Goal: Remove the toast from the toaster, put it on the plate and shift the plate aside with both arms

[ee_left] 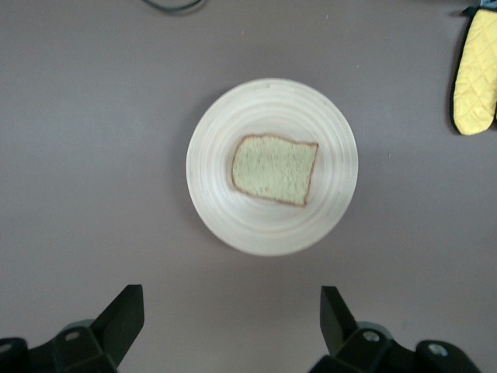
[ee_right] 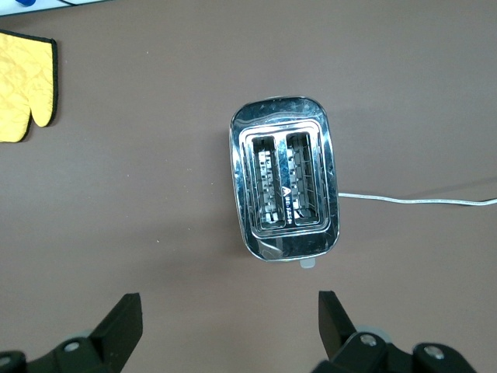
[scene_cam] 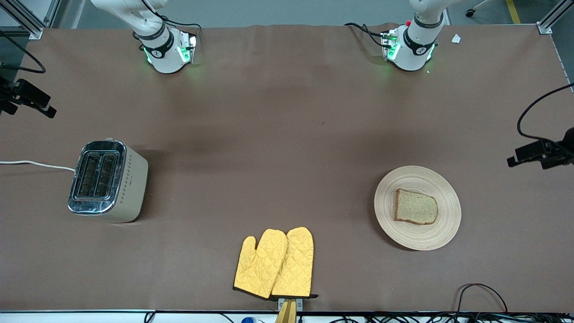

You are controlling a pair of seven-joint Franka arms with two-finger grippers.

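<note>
Slice of light brown speckled bread (scene_cam: 415,207) lies flat on the round pale wooden plate (scene_cam: 441,233), toward the left arm's end of the table. Chrome-topped two-slot toaster (scene_cam: 107,180) stands toward the right arm's end, well apart from the plate. Pair of yellow quilted oven mitts (scene_cam: 276,264) lies between them, overlapping, nearer the front camera than both.
</note>
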